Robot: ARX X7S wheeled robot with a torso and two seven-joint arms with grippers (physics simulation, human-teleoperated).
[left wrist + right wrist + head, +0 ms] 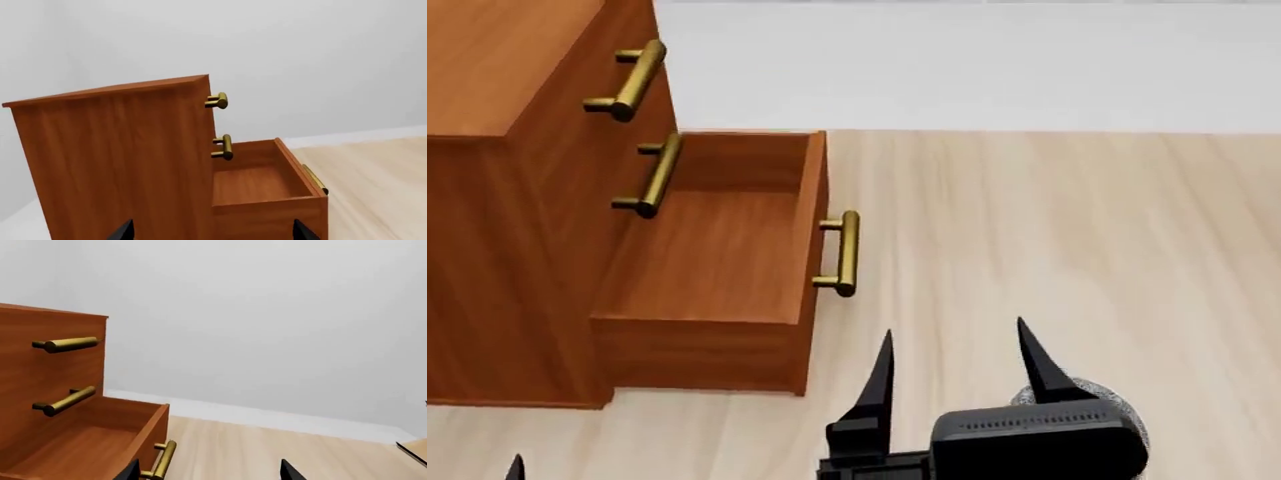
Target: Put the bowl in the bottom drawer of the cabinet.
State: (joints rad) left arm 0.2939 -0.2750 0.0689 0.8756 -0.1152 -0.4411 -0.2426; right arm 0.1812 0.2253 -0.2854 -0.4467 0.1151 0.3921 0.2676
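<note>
bottom drawer (714,255): pulled out, reddish-brown, brass handle | right hand (957,365): fingers apart

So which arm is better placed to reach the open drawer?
Right, probably: the right gripper, open, sits just off the bottom drawer's front; the left gripper faces the cabinet's side.

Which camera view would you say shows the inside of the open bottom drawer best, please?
The head view: it looks down into the bottom drawer, showing its whole bare floor. The left wrist view shows it side-on; the right wrist view crops its near end.
</note>
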